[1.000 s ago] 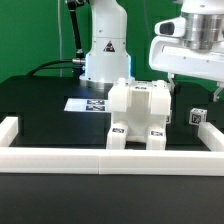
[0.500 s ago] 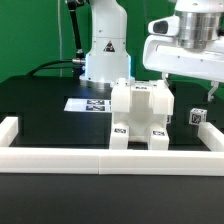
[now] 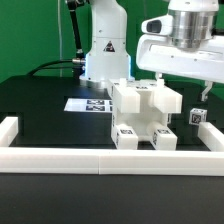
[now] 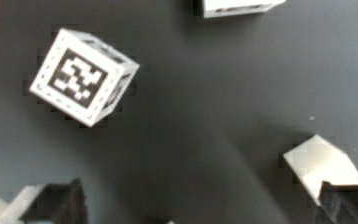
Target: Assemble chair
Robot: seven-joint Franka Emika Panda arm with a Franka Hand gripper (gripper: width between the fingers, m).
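The white chair [image 3: 145,115], a blocky assembly with marker tags on its legs, stands at the table's middle, turned at an angle. My gripper [image 3: 182,88] hangs just above and behind its side on the exterior view's right. In the wrist view the gripper [image 4: 202,205] is open and empty over the black table, with one dark finger [image 4: 51,200] at each lower corner. A loose white tagged block [image 4: 83,75] lies ahead of it. A white part [image 4: 327,165] sits close to one finger. A small tagged piece [image 3: 196,116] lies on the exterior view's right.
The marker board [image 3: 85,104] lies flat behind the chair. A low white border rail [image 3: 110,158] runs along the front and both sides. The robot base [image 3: 105,50] stands at the back. Another white piece [image 4: 243,6] shows at the wrist view's edge.
My gripper has moved toward the exterior view's left, closer to the chair. The chair has turned from square-on to an angle.
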